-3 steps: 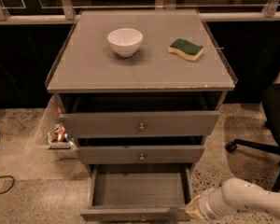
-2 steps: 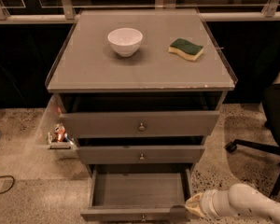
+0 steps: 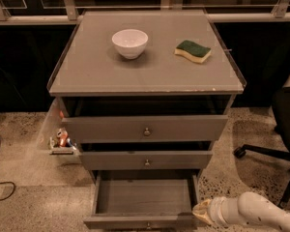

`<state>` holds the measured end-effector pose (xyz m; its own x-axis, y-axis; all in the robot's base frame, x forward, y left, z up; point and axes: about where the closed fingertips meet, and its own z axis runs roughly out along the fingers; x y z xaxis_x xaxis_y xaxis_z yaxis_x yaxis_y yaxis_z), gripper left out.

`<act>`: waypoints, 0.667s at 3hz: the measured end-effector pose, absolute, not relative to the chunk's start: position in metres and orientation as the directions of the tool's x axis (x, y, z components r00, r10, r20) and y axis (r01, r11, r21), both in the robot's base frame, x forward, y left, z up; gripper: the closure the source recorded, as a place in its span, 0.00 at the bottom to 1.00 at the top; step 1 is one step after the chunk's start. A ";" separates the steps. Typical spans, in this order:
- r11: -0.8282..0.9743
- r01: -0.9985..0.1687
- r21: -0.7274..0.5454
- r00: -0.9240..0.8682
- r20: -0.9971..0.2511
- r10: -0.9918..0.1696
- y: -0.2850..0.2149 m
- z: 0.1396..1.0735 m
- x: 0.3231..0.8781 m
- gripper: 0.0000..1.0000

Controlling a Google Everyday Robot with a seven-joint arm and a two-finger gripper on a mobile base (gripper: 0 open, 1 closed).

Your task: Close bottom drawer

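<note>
The bottom drawer (image 3: pixel 144 197) of the grey cabinet stands pulled far out, its shallow grey tray empty. Its flat front (image 3: pixel 140 221) lies along the bottom edge of the camera view with the small round knob (image 3: pixel 148 224) just showing. The middle drawer front (image 3: pixel 146 161) and the wider top drawer front (image 3: pixel 145 128) stick out a little above it. My gripper (image 3: pixel 201 211) comes in from the lower right on a white arm (image 3: pixel 253 211). Its tip sits at the right end of the bottom drawer's front.
A white bowl (image 3: pixel 130 43) and a green-and-yellow sponge (image 3: pixel 193 50) sit on the cabinet top (image 3: pixel 145 76). A small rack with cans (image 3: pixel 62 140) stands left of the cabinet. An office chair base (image 3: pixel 268 153) is on the right. A cable (image 3: pixel 0 185) lies on the floor at the left.
My arm has sunk lower in the view and the gripper tip has stayed almost in place at the drawer front's right corner. The drawer has not visibly moved.
</note>
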<state>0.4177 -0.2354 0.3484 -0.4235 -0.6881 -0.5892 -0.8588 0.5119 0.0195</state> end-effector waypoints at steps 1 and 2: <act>0.486 -0.874 0.000 -0.394 -0.586 -0.708 -0.226 0.338 0.413 1.00; 0.471 -0.880 0.059 -0.422 -0.551 -0.719 -0.219 0.288 0.410 1.00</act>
